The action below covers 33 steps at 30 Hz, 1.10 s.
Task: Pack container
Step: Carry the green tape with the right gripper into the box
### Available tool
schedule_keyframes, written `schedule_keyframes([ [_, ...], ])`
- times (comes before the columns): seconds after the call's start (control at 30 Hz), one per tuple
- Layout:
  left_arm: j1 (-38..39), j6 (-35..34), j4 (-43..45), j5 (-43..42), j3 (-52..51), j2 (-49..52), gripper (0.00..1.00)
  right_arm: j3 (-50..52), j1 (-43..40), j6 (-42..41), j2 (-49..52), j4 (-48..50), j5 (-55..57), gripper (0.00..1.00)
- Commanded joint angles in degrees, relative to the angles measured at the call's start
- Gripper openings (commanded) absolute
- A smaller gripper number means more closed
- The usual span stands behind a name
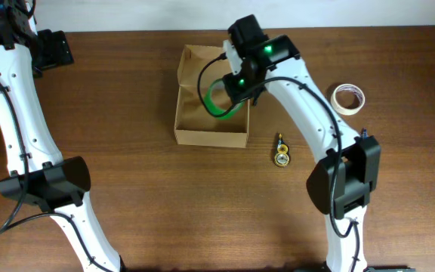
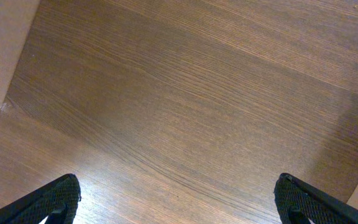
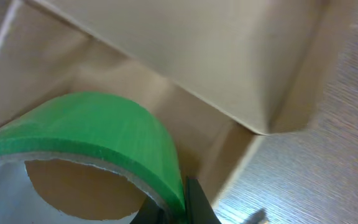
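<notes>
Nearest on the wooden table: a small yellow item, right of the box's near right corner, lying free, too small to identify.

Mid-table, a little left of centre: the container, a tan cardboard box, open, its flap folded back on the far side. It sits flat on the table, nothing touching it from outside.

Green tape roll is within the container's outline, right half, tilted. The wrist view shows it in front of the box's inner walls; cannot tell whether it touches the box floor.

Right gripper reaches over the container's far right side and is closed on the roll's rim. In its own camera one black finger presses the roll's edge; the other is mostly hidden.

Beige tape roll lies flat, well to the right of the container, apart from everything.

Far left: left gripper, well apart from the container. Its wrist view shows the fingers spread wide with only bare wood between them, nothing held.
</notes>
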<state>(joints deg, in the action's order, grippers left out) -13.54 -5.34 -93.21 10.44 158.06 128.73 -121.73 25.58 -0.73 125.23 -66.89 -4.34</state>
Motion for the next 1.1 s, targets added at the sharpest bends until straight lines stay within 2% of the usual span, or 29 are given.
schedule_keyframes([
  [0.0, -0.13, 0.94, 0.15, -0.59, -0.44, -1.25, 0.99, -1.99, 2.67, 2.08, 1.53, 0.26, 0.61, 0.04],
  [0.37, -0.13, 0.94, 0.15, -0.61, -0.44, -1.25, 1.0, -1.97, 5.92, 3.78, 2.6, 4.57, 2.71, 0.04],
  [1.07, -0.13, 0.94, 0.15, -0.59, -0.44, -1.25, 1.0, -1.81, 6.38, 4.87, 9.01, 8.46, 5.07, 0.03],
])
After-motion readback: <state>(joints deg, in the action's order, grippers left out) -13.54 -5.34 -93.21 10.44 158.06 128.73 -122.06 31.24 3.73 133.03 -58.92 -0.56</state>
